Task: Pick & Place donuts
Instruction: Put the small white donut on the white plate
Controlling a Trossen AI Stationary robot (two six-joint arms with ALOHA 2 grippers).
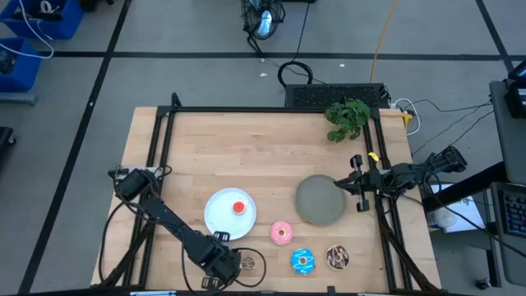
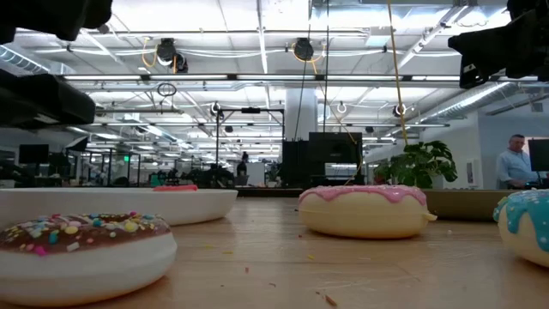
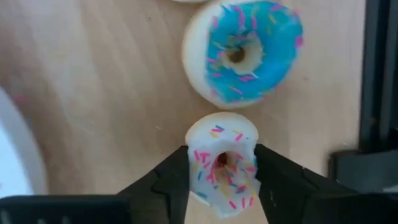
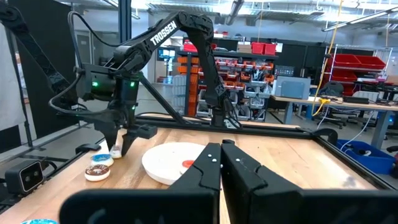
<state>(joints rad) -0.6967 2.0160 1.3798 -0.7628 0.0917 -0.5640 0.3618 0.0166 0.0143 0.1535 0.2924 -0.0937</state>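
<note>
My left gripper (image 3: 222, 177) is at the table's near edge (image 1: 226, 265), shut on a tiny pale donut with coloured sprinkles (image 3: 224, 163). In the left wrist view, the larger blue sprinkled donut (image 3: 242, 50) lies just beyond it on the wood (image 1: 302, 261). A brown sprinkled donut (image 2: 81, 249) sits flat on the table close by. The pink donut (image 1: 281, 233) and the dark brown drizzled one (image 1: 337, 257) also rest flat. The red-orange tiny donut (image 1: 238, 207) lies on the white plate (image 1: 218, 222). My right gripper (image 1: 360, 186) is shut and hovers at the grey plate's (image 1: 319, 200) right edge. My left gripper pinches the tiny sprinkled donut between its two fingers, one finger on each outer side of the ring (image 3: 194, 163), across the hole. The fingers come from above, pointing down. Whether the donut is clear of the wood, I cannot tell.
A black frame rail (image 3: 373, 93) runs along the near edge beside my left gripper. A green plant (image 1: 347, 119) stands at the far right corner. Bare wood lies across the table's far half (image 1: 246, 148). A person (image 2: 515, 163) is in the room beyond.
</note>
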